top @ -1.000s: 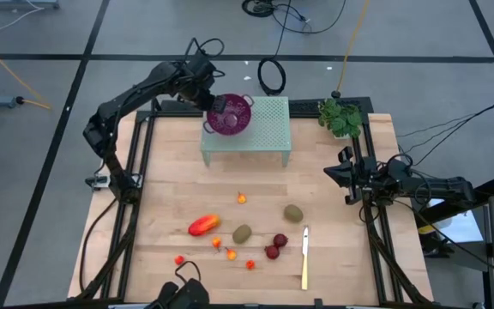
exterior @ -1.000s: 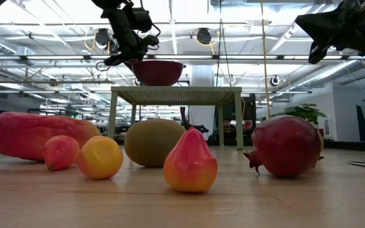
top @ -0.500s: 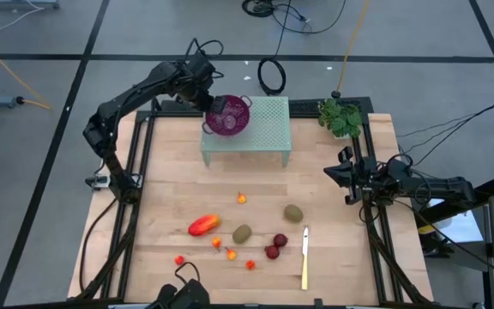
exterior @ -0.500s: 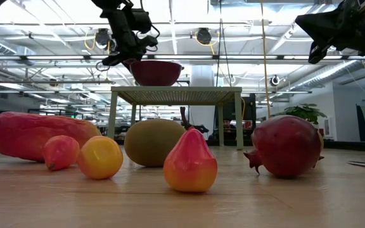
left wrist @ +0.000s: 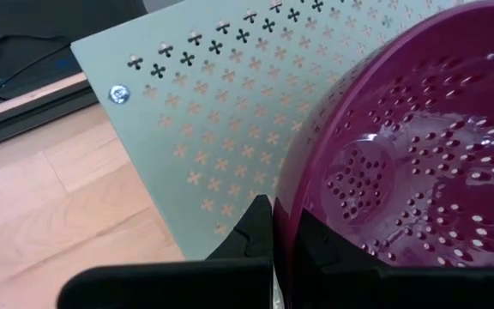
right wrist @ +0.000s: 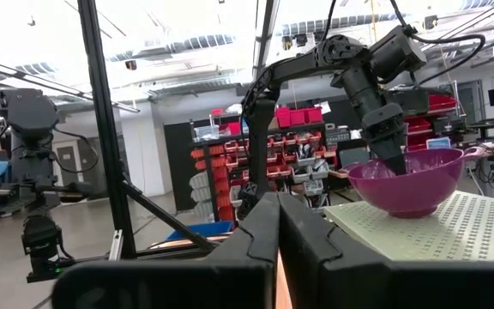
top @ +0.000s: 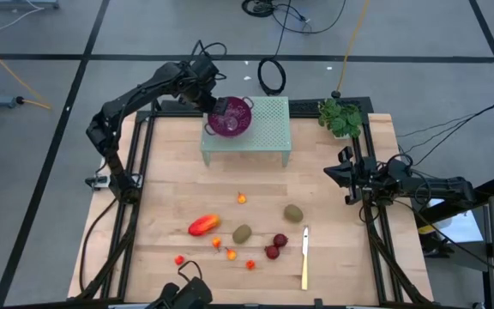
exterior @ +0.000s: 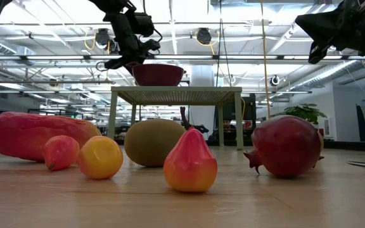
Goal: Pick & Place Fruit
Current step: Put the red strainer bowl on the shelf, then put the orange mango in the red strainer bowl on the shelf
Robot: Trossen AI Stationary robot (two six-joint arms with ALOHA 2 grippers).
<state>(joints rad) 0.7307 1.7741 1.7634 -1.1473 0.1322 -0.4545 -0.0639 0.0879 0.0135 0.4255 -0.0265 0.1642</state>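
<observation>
My left gripper (top: 219, 108) is shut on the purple perforated bowl (top: 231, 118), which is on the green perforated stand (top: 264, 129) at the table's far side. The fruit lies on the wood nearer the front. It is one long red-orange piece (top: 204, 225), two kiwi-like ovals (top: 243, 233) (top: 293, 213), dark red round ones (top: 275, 246) and several tiny orange-red balls (top: 231, 254). My right gripper (top: 347, 180) is shut and hangs above the table's right edge, touching nothing. My left gripper holds the bowl by its rim (left wrist: 283, 202), on the side toward the table's left. One finger (left wrist: 316, 245) is inside the bowl and the other (left wrist: 256, 232) outside. The fingers come from above, slanting down. The bowl stands level and upright, its base (exterior: 158, 83) at the stand's top.
A yellow-handled knife (top: 304, 257) lies right of the dark red fruit. A small green plant (top: 341, 118) stands at the far right corner. Bare wood lies between the stand and the fruit. Black frame rails run along both table sides.
My left gripper has come down slightly, still shut on the bowl's rim. The bowl is still on the stand's top.
</observation>
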